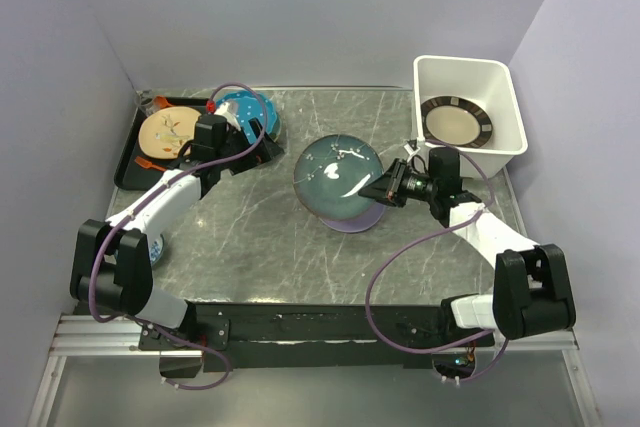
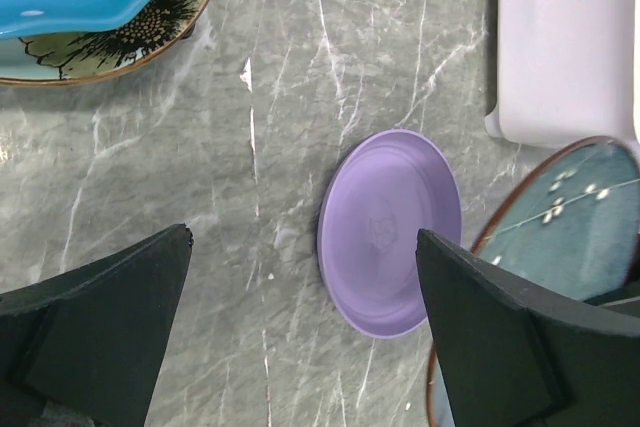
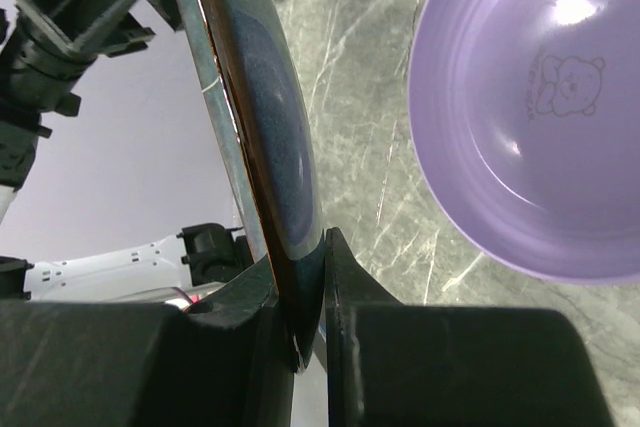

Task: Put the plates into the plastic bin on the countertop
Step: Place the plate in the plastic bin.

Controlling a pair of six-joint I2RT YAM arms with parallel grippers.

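I have one countertop (image 1: 250,242), dark grey stone with white veins, and it fills most of the overhead view. One white plastic bin (image 1: 470,72) sits at its far right corner, and one flat black tray (image 1: 128,165) lies at the far left.

From above I count six plates:
- a cream plate with a black-striped rim (image 1: 455,122) lying flat in the bin
- a blue-grey plate (image 1: 335,177) at mid-table
- a lavender plate (image 2: 385,232) flat on the stone, partly under the blue-grey one
- a teal dotted plate (image 1: 245,112) at the tray's right edge
- a cream-orange plate (image 1: 168,132) on the tray
- a blue-and-white plate by the left arm

My left wrist camera shows a seventh, a flowered plate (image 2: 120,42), lying under the teal one.

I see two grippers. The right gripper (image 3: 300,292) is clamped on the rim of the blue-grey plate. It holds the plate roughly flat above the lavender plate, near the bin but outside it. The left gripper (image 2: 305,247) has its jaws spread wide with nothing between them. It hangs just beside the teal plate. In its own view the lavender plate lies ahead, between the two fingers and apart from both.
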